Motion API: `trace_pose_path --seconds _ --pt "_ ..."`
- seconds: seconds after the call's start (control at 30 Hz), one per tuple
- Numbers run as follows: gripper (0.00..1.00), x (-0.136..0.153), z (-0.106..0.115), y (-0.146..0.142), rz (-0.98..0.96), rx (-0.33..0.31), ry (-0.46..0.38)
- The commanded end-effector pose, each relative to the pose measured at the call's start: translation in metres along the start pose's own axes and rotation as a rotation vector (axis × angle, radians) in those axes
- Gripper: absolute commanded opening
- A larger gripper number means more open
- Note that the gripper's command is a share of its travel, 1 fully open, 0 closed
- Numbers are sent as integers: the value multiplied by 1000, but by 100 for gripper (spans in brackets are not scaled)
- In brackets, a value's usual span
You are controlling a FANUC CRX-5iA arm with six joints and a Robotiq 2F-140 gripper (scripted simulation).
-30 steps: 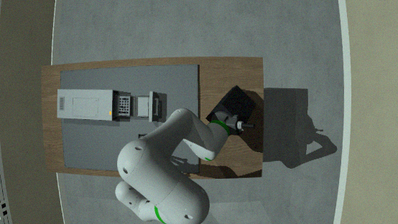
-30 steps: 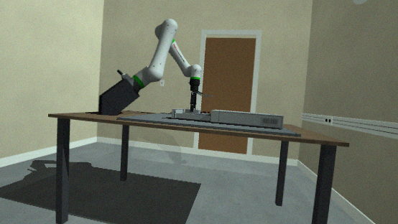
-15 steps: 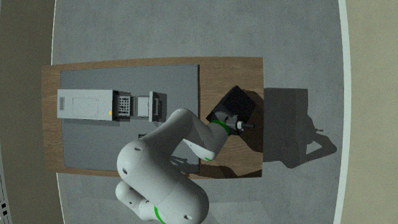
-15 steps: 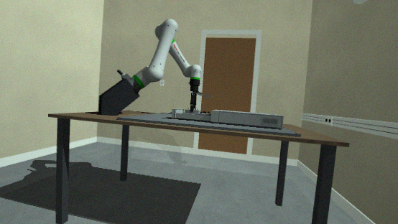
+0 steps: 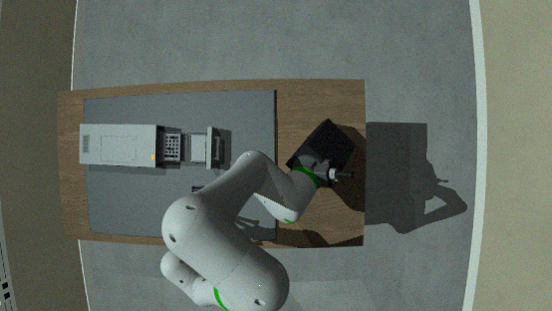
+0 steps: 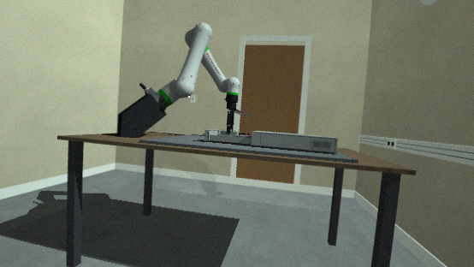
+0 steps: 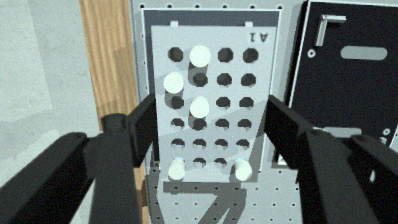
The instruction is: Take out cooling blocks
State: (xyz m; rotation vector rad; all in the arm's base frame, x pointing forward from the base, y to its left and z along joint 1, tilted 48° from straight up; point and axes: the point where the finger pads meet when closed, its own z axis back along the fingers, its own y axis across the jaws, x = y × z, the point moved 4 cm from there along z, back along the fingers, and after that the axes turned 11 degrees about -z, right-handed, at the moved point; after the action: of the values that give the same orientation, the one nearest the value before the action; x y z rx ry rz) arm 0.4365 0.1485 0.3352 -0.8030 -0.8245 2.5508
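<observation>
My gripper [image 7: 210, 109] [image 6: 229, 127] is shut on the grey cooling block [image 7: 215, 90] marked A1, one finger on each long side. Several white-capped tubes [image 7: 200, 55] stand in its bores. The block hangs flat over a dark-framed slot [image 7: 210, 15] of the perforated deck, close to the deck's edge. In the top view the arm hides my gripper and this block. The cooler COLD [image 5: 117, 145] [image 6: 293, 141] has its drawer [image 5: 213, 148] [image 6: 211, 135] pulled out and its orange lamp [image 5: 152, 157] lit. The other block, with black caps [image 5: 171, 146], sits in the drawer beside an empty bay [image 5: 198, 148].
A black plate [image 7: 345, 75] lies on the deck right of the held block in the wrist view. A strip of wooden table [image 7: 107, 55] runs to its left. The arm's dark base box [image 5: 326, 145] [image 6: 139, 117] stands on the table beyond the grey deck [image 5: 125, 209].
</observation>
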Motion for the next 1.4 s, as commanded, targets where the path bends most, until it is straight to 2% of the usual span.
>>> trace_pose_path --seconds 0.0,1.37 --pt "10 -1 0 0 0 -1 1" --pt "10 -1 -2 0 0 -1 1"
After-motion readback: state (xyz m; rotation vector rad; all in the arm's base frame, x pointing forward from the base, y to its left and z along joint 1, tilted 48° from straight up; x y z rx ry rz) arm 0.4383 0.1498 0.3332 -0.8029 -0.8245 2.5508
